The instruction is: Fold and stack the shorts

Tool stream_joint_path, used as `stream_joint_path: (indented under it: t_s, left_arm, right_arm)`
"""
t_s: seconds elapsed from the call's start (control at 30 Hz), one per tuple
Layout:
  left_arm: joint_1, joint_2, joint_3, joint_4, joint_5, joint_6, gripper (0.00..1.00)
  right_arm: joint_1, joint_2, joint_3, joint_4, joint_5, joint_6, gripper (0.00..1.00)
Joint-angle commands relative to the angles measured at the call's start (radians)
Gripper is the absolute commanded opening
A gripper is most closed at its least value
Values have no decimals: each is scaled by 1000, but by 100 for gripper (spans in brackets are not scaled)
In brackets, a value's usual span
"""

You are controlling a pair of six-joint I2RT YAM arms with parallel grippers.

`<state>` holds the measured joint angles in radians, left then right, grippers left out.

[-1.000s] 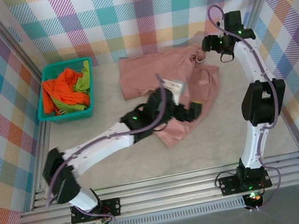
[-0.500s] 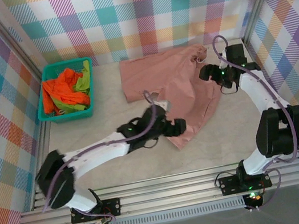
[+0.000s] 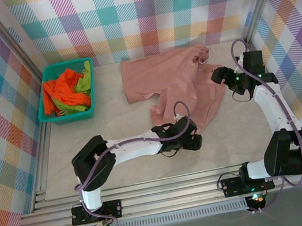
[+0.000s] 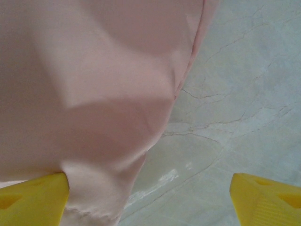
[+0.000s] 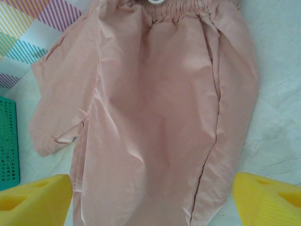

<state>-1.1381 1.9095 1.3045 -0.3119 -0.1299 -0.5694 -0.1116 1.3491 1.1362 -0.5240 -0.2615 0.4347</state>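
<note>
Nearest, the left hand (image 4: 149,200) is spread wide, a hem of the pink shorts (image 4: 94,94) lapping one finger (image 4: 33,197). Thin and limp, they should sag and slide on the surface (image 4: 235,117); hem corners or the elastic waist (image 5: 183,12) look the firmest holds. Beyond, the right hand (image 5: 151,200) hovers spread above them. Orange shorts (image 3: 65,90) and green shorts (image 3: 83,78) lie in the far basket (image 3: 75,116).

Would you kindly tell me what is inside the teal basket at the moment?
Bunched orange shorts and lime green shorts fill the teal basket; anything beneath them is covered.
</note>
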Motion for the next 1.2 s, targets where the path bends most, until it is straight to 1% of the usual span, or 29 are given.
stream_joint_path:
  t_s: [0.0,0.03,0.07,0.13,0.23,0.27,0.33,0.4,0.43,0.53,0.57,0.6,0.7,0.9,0.97,1.07,1.13,1.17]
  left_arm:
    - [-30,59,57,-129,-94,38,85]
    - [-33,73,71,-142,-117,43,83]
    - [-36,86,83,-153,-138,45,78]
    - [-37,100,92,-158,-163,52,62]
    - [-36,113,101,-158,-180,65,46]
    - [-36,118,105,-163,-186,69,39]
    - [-35,124,109,-182,-205,76,29]
    - [-35,120,100,-192,-227,87,26]
    - [-36,117,90,-191,-237,92,22]
    - [-34,104,53,-181,-249,98,9]
    - [-35,100,44,-183,-254,100,3]
    - [-30,92,40,-192,-262,99,0]
    - [-2,11,1,-216,-290,107,0]
    - [136,-343,-136,-282,-359,147,0]
    - [186,-450,-204,-276,-340,160,1]
    - [241,-538,-307,-228,-260,170,14]
    - [256,-561,-355,-211,-255,172,22]
    - [273,-573,-373,-219,-255,153,34]
  right_arm:
    - [-1,-13,-10,12,-36,9,88]
    - [-1,-14,-10,10,-39,7,88]
    - [-2,-15,-10,8,-41,7,88]
    - [-2,-19,-12,3,-45,7,88]
    - [-1,-29,-20,1,-48,6,88]
    - [-1,-32,-24,2,-48,6,88]
    - [-1,-39,-31,-1,-48,3,88]
    - [-1,-44,-35,-5,-50,1,88]
    - [-1,-46,-38,-6,-50,0,88]
    - [-2,-53,-44,-11,-53,-1,88]
    - [-1,-57,-47,-12,-56,2,87]
    - [-1,-59,-48,-13,-60,4,88]
    - [-2,-66,-57,-17,-71,10,87]
    - [-2,-66,-86,-33,-53,13,86]
    - [0,-58,-105,-33,-45,30,82]
    - [0,-33,-159,9,-37,61,77]
    - [0,8,-177,41,-34,75,73]
    - [1,38,-171,51,-37,80,70]
